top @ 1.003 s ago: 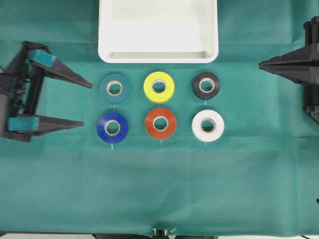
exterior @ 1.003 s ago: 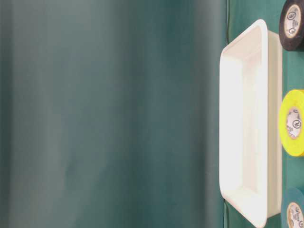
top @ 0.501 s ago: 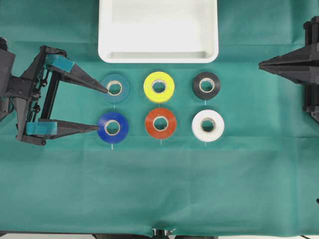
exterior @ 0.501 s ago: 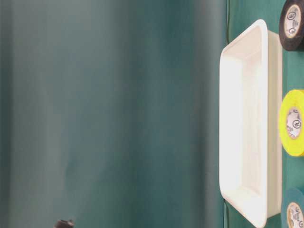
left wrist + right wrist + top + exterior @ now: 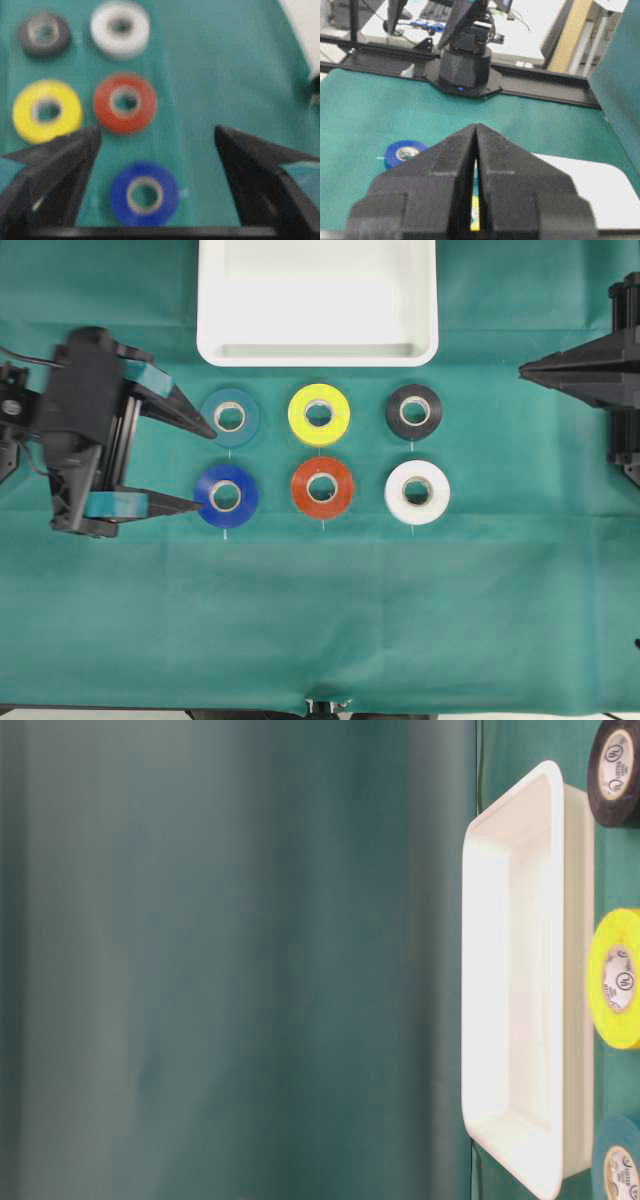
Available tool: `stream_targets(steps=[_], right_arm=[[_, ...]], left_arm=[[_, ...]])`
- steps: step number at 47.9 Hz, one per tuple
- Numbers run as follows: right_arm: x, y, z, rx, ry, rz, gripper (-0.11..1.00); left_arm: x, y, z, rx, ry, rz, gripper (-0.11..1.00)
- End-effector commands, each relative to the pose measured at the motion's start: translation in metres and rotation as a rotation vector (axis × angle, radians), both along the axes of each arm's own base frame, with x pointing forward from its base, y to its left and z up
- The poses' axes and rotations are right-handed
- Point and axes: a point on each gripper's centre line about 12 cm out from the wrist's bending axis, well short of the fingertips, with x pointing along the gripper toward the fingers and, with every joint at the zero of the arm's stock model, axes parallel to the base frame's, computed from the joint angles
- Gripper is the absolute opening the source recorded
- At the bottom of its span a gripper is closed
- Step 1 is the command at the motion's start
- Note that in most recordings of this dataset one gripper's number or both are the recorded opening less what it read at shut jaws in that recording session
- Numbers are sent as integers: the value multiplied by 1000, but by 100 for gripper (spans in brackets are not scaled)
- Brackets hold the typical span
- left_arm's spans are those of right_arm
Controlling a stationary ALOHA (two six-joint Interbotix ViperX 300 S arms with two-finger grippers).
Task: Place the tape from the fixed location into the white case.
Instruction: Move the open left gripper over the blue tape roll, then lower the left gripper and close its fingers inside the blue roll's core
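The tape lies flat at 7 o'clock of the case, whose top is cut off overhead. The left gripper is spread wide, its wrist view blurred. The right gripper is pressed together, partly cropped.

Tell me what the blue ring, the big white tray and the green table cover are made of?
The blue ring looks like a roll of smooth plastic tape; its pale core looks like cardboard. The white tray seems to be hard, slightly glossy plastic: rounded corners, soft shine on the rim. The green cover looks like matte cloth, judging by its faint creases, though the exact fabric is unclear.
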Motion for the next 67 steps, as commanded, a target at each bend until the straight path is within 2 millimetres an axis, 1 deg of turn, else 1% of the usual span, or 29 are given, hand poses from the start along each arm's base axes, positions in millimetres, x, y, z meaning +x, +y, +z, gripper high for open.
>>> stream_targets(steps=[1,13,27,45,61,67], right_arm=[[3,0,10,1,-21,-2,0],[3,0,9,3,-14,-2,0],[3,0,9,3,-11,-2,0],[3,0,9,5,-12,-2,0],[3,0,9,5,-11,-2,0],[3,0,8,5,-8,-2,0]], left_arm=[[6,-3,11,1,59,1,97],[17,-12,12,23,219,-10,97],[19,-14,8,37,351,3,97],[20,-16,7,34,344,3,97],[22,-22,-12,44,374,-11,97],[23,-22,-27,53,406,-10,97]])
